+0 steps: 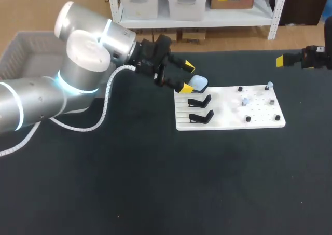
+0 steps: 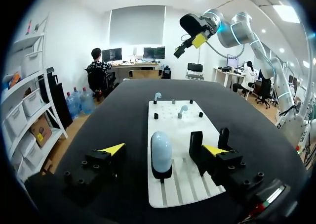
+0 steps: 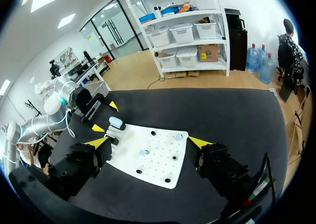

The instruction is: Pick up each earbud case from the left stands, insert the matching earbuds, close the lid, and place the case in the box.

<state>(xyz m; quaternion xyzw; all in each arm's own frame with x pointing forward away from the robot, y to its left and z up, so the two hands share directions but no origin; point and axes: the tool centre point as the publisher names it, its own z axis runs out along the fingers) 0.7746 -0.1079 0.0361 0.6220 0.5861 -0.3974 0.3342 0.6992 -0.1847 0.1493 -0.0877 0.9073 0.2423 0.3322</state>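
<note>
**Left claw brackets the earbud case, grasp not yet made**

In the head view the left arm enters from the left edge. Its left claw (image 1: pixel 187 77) sits just above the middle of the frame, fingers spread wide and pinching nothing. The pale blue rounded earbud case (image 1: pixel 198 82) stands upright in the top black stand at the left end of the flat white plastic board (image 1: pixel 228 122). The left wrist view shows the case between the spread fingers, apart from both. Two empty black stands (image 1: pixel 200 100) sit below it in the frame. Two small pale blue earbuds (image 1: pixel 245 102) perch on the right half of the board. The right claw (image 3: pixel 148 142) is also spread and empty, in the upper right of the frame, well apart from the board. The pale grey open box (image 1: pixel 31 35) lies in the upper left, on the black bench (image 1: pixel 129 193).

The step in hand looks like picking the case off its stand. The next move likely calls for an even squeeze on both sides, then a straight lift clear of the stand.
</note>
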